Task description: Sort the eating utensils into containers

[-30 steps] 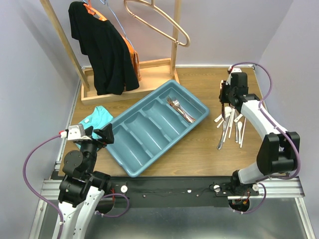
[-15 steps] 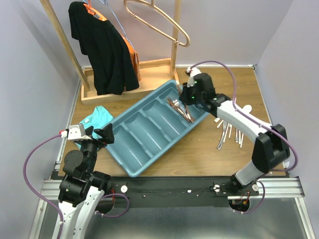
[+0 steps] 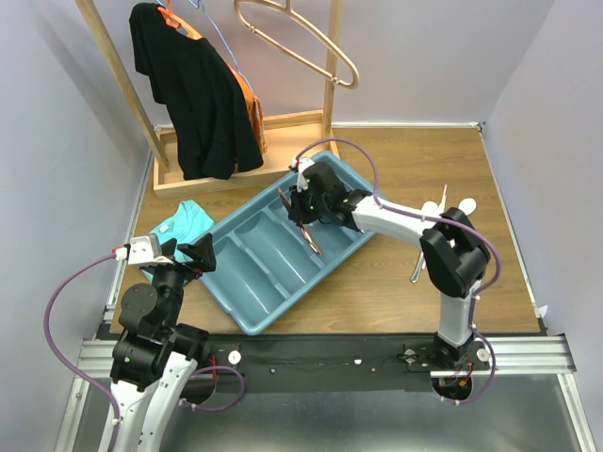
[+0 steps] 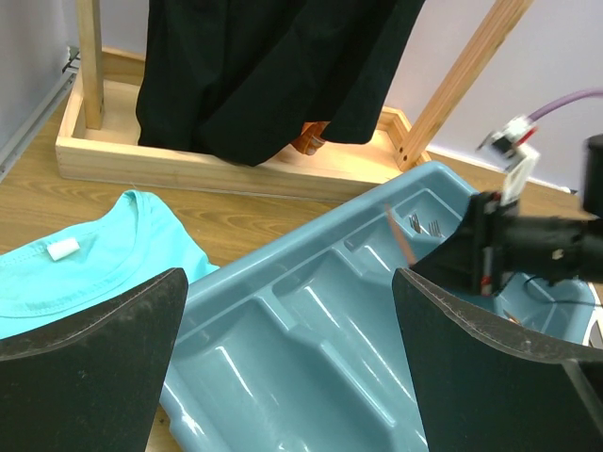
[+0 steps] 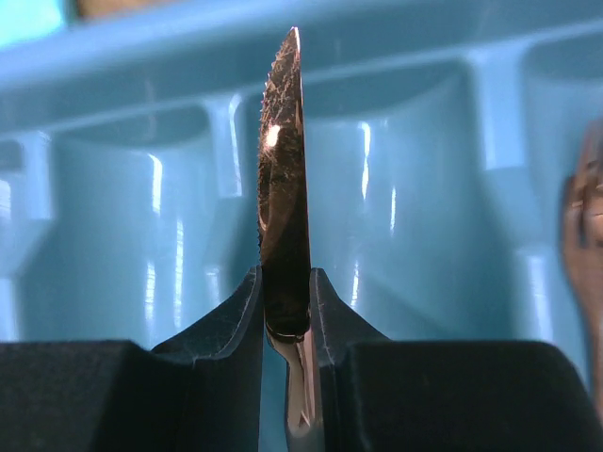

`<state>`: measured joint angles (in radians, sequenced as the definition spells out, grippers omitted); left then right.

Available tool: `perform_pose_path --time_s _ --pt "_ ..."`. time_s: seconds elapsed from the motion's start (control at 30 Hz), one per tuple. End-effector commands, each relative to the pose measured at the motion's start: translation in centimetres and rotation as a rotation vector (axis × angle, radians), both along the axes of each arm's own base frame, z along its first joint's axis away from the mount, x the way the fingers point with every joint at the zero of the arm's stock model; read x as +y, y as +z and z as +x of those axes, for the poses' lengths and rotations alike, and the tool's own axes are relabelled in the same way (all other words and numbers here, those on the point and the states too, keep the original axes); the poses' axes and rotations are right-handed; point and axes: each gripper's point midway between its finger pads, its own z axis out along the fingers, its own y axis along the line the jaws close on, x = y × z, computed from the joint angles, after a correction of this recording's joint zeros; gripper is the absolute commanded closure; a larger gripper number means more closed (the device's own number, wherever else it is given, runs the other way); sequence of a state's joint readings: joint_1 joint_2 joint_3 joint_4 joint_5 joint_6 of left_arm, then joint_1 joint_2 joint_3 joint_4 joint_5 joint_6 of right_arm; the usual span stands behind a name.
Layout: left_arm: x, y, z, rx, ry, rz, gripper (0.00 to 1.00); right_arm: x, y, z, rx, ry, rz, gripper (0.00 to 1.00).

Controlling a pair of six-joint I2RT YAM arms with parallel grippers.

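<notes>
The right gripper point(image 3: 301, 209) is clamped on a slim metal knife point(image 5: 283, 188). Its black fingers point(image 5: 226, 320) are closed most of the way, pinching the narrow edges low on the blade. Seen face-on from the wrist, the blade is polished, takes a coppery sheen, and has fine serrations near its pointed tip. A paler silvery stretch runs down below the fingers and out of that view.

From above, the knife point(image 3: 312, 241) hangs over the far half of the big rectangular teal-blue plastic cutlery tray point(image 3: 247, 325). The tray is glossy, with a rounded rim and long parallel troughs. I cannot tell which trough lies directly under the knife.

Coppery fork tines point(image 4: 424, 226) show in the farthest trough. The arm covers most of them from overhead, and in the right wrist view they are only a blur at the edge.

More pale slim utensils point(image 3: 438, 235) lie on the wooden table point(image 3: 415, 151) to the right, partly hidden behind the right arm.

The left gripper point(image 4: 290, 282) is spread wide with nothing between its matte dark fingers. It sits near the tray's near-left corner, beside a teal folded cloth point(image 3: 184, 224).
</notes>
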<state>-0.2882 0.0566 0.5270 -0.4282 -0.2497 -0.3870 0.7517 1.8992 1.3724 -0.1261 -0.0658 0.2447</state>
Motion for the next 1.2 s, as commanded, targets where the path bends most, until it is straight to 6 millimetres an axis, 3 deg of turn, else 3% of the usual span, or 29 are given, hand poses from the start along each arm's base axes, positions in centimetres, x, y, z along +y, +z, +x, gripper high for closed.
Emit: perform_pose_path --time_s 0.0,0.13,0.23,0.37,0.4,0.5,0.63,0.77,0.97,1.0,1.17 --pt "-0.2 0.4 -0.2 -0.013 -0.015 0.002 0.01 0.7 -2.6 0.4 0.030 -0.014 -0.028 0.85" --pt "-0.2 0.4 -0.2 -0.014 -0.013 0.002 0.01 -0.2 -3.4 0.2 0.038 -0.042 -0.060 0.78" --pt "-0.2 0.4 -0.2 -0.013 -0.015 0.002 0.01 -1.3 -2.8 0.5 0.013 -0.079 -0.094 0.61" --pt "-0.2 0.3 -0.2 -0.012 -0.015 0.003 0.01 -3.0 -1.1 0.7 -0.031 -0.135 -0.123 0.48" --pt "-0.2 0.4 -0.2 -0.013 -0.015 0.002 0.01 -3.3 0.5 0.7 -0.056 -0.148 -0.105 0.43" --pt "-0.2 0.4 -0.2 -0.013 -0.015 0.002 0.01 -5.0 1.5 0.5 -0.089 -0.203 -0.123 0.40" --pt "-0.2 0.5 -0.2 -0.016 -0.016 0.001 0.01 -8.6 4.5 0.2 -0.149 -0.310 -0.161 0.35" --pt "-0.2 0.5 -0.3 -0.017 -0.015 -0.001 0.01 -12.8 5.5 -0.2 -0.158 -0.437 -0.174 0.33" --pt "-0.2 0.5 -0.3 -0.017 -0.015 -0.001 0.01 -20.0 5.1 -1.3 -0.107 -0.663 -0.145 0.30" --pt "-0.2 0.5 -0.3 -0.020 -0.015 -0.003 0.01 -21.8 4.9 -1.9 -0.097 -0.716 -0.146 0.30" --pt "-0.1 0.6 -0.4 -0.026 -0.013 -0.003 0.01 -27.2 2.7 -4.4 -0.021 -0.892 -0.175 0.28"
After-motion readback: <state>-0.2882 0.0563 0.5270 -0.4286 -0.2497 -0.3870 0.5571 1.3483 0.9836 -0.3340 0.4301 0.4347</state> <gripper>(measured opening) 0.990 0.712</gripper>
